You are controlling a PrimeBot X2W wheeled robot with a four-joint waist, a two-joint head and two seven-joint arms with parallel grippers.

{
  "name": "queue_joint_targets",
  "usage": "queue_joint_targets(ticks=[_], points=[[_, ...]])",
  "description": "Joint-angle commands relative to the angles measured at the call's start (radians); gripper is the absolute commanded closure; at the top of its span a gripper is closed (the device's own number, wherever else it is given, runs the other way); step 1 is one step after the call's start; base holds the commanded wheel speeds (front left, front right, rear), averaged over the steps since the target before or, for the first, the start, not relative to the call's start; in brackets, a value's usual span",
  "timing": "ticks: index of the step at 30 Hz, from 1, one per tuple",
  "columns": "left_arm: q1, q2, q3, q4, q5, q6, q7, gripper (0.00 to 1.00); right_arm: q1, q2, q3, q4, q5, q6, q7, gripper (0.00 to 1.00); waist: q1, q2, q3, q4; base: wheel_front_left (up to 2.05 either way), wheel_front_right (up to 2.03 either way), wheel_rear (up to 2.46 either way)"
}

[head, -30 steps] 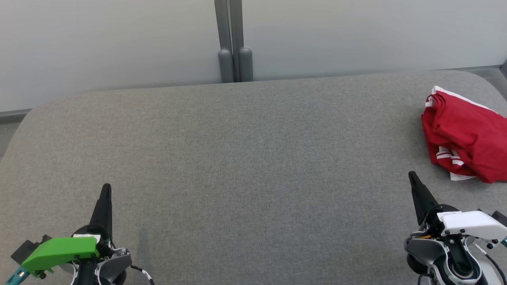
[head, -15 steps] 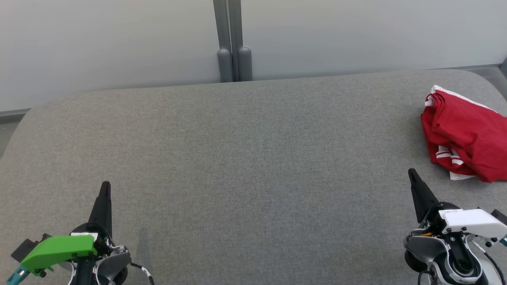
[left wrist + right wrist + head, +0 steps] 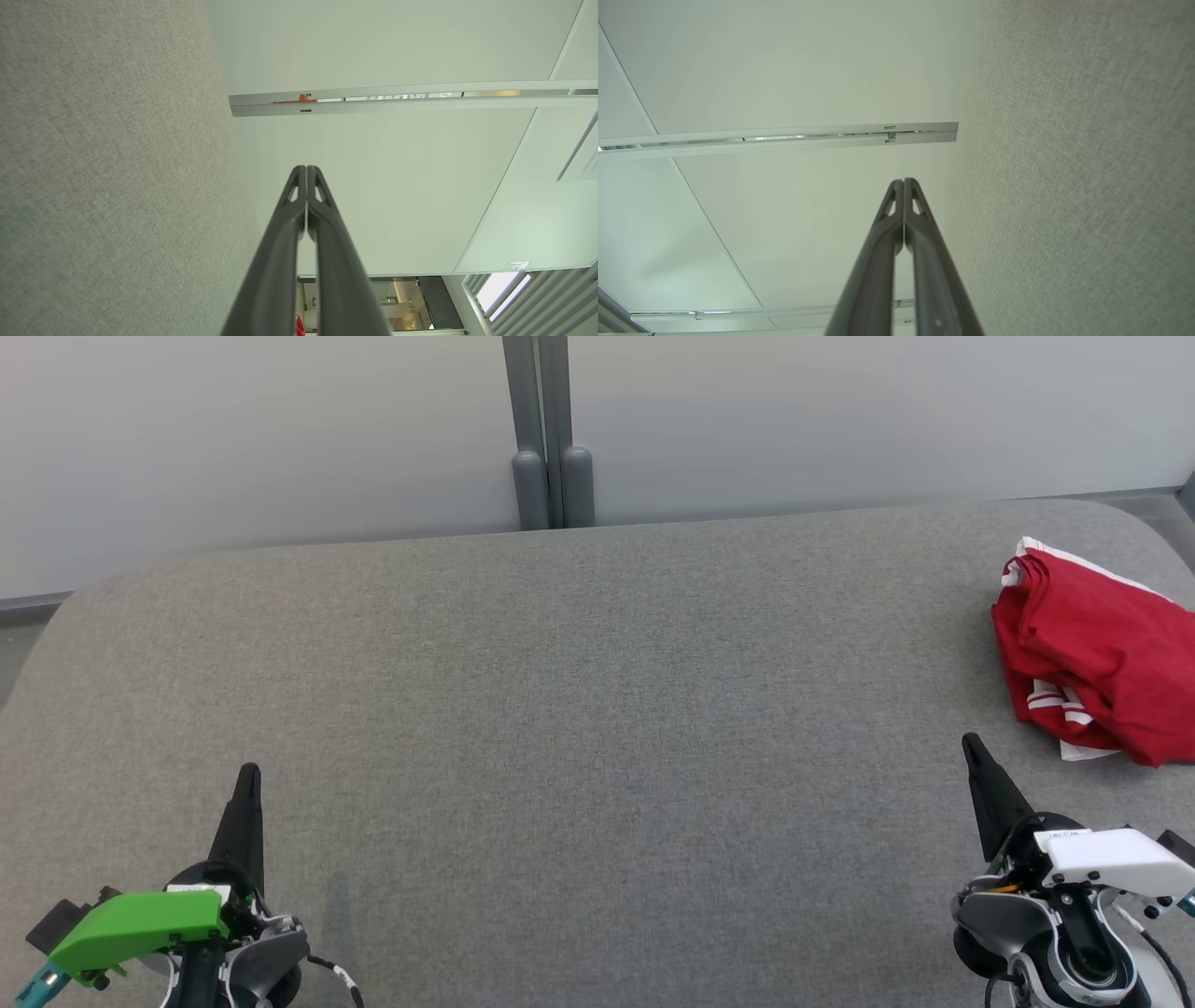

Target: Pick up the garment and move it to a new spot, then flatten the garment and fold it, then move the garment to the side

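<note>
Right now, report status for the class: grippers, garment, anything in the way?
Left gripper shut, empty. Right gripper shut, empty. Red garment bunched on grey surface, far right, lying free. Path from right gripper unobstructed.

Red garment [image 3: 1097, 653] with white stripes, heathered grey fabric table [image 3: 597, 709], my left gripper [image 3: 248, 775] black-fingered with a bright green cover [image 3: 140, 922], my right gripper [image 3: 971, 742] black with a white cover [image 3: 1111, 861], pale grey wall [image 3: 233, 448], darker grey post [image 3: 551, 429]

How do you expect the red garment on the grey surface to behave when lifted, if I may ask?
The red garment lies bunched in soft folds, so it will probably hang limp and unfurl. It looks thin, so likely light. Its white-striped trim may dangle loose.
</note>
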Motion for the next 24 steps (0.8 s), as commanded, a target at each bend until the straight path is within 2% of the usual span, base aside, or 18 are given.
queue_joint_targets(ticks=[1, 24], points=[[-0.014, 0.007, 0.002, 0.001, -0.001, -0.006, 0.004, 1.0, -0.006, -0.001, -0.001, -0.004, 0.007, 0.0, 0.003, 1.0, 0.0, 0.0, 0.0, 0.0, 0.0, 0.0, 0.0], [-0.014, 0.007, 0.002, 0.001, -0.001, -0.006, 0.004, 1.0, -0.006, -0.001, -0.001, -0.004, 0.007, 0.0, 0.003, 1.0, 0.0, 0.0, 0.0, 0.0, 0.0, 0.0, 0.0]])
